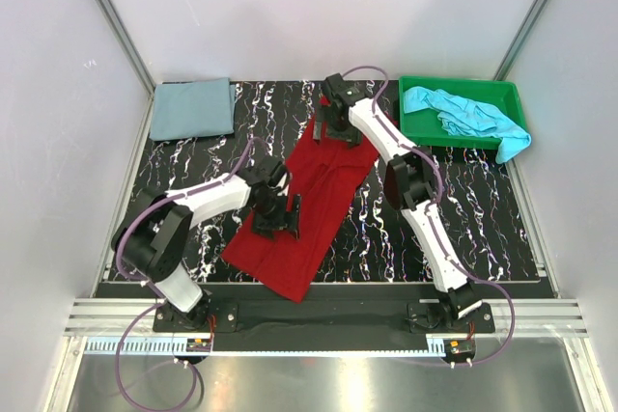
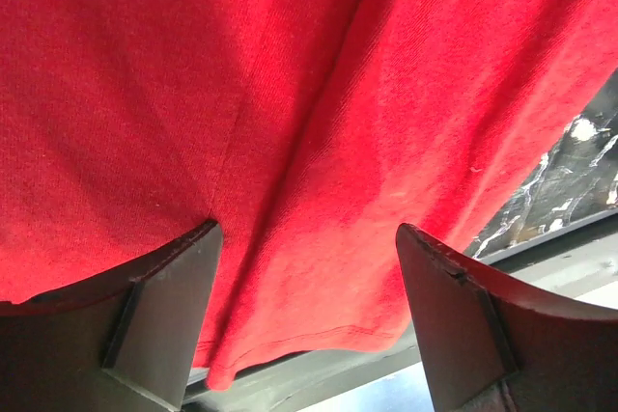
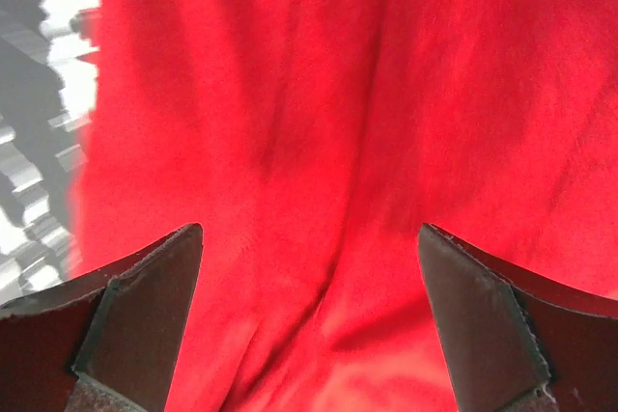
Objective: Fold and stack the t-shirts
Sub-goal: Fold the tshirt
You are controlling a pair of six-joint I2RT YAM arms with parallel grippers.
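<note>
Your red t-shirt (image 1: 323, 205) is soft matt knit cloth; the wrist views show a fine ribbed weave. The grey-blue t-shirt (image 1: 193, 108) far left looks matt too, and the turquoise t-shirt (image 1: 463, 113) is thin, crumpled cloth. The green tray (image 1: 463, 82) is smooth plastic. The counter (image 1: 483, 219) is smooth black with white marbling. Your jaws look dark, matt and scuffed. The near rail (image 1: 541, 317) is brushed metal.

Top cam sits above/behind arm bases, looks down & fwd over whole table (image 1: 463, 205). L & R wrist cams face down, v. close to red t-shirt (image 1: 314, 205): L by near hem, R at far end. All 3 share it.
</note>
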